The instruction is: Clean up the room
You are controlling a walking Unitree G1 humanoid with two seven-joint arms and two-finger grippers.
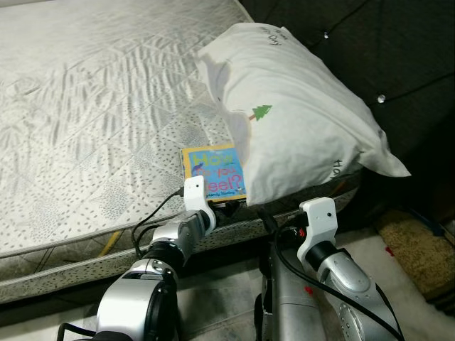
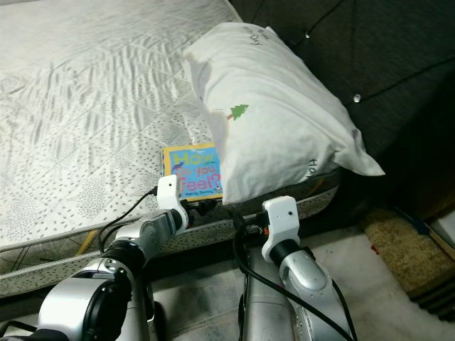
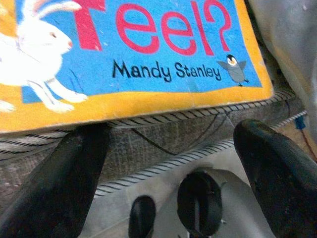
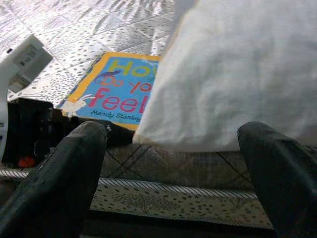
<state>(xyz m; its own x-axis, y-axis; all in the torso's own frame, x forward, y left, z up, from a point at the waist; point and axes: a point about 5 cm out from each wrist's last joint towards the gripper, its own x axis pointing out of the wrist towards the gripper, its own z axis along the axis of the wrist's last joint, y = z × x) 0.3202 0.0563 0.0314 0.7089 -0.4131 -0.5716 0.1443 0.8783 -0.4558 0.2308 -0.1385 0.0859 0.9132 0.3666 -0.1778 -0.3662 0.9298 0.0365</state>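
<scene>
Fingers (image 3: 64, 183) of the left gripper (image 3: 168, 163) stand apart at the near edge of the bed (image 1: 85, 128), spread just below the yellow border of a children's book (image 1: 212, 171) without touching it. Those of the right gripper (image 4: 173, 163) are likewise apart, held low beside the same edge and facing the mattress side under the pillow (image 1: 291, 106). The book lies flat at the near edge of the bed, its blue cover with red lettering and a white rabbit facing up, and its right side is tucked beneath the corner of the large white pillow. That pillow, printed with a small green tree, rests toward the bed's head end against a dark tufted headboard (image 1: 355, 35) and overhangs the near edge. A quilted white mattress cover with a grey dotted pattern spreads over the bed, with corded piping along its side. Pale floor (image 1: 227, 298) lies beneath the arms, and a tan mat (image 1: 416, 249) sits on it near the headboard.
</scene>
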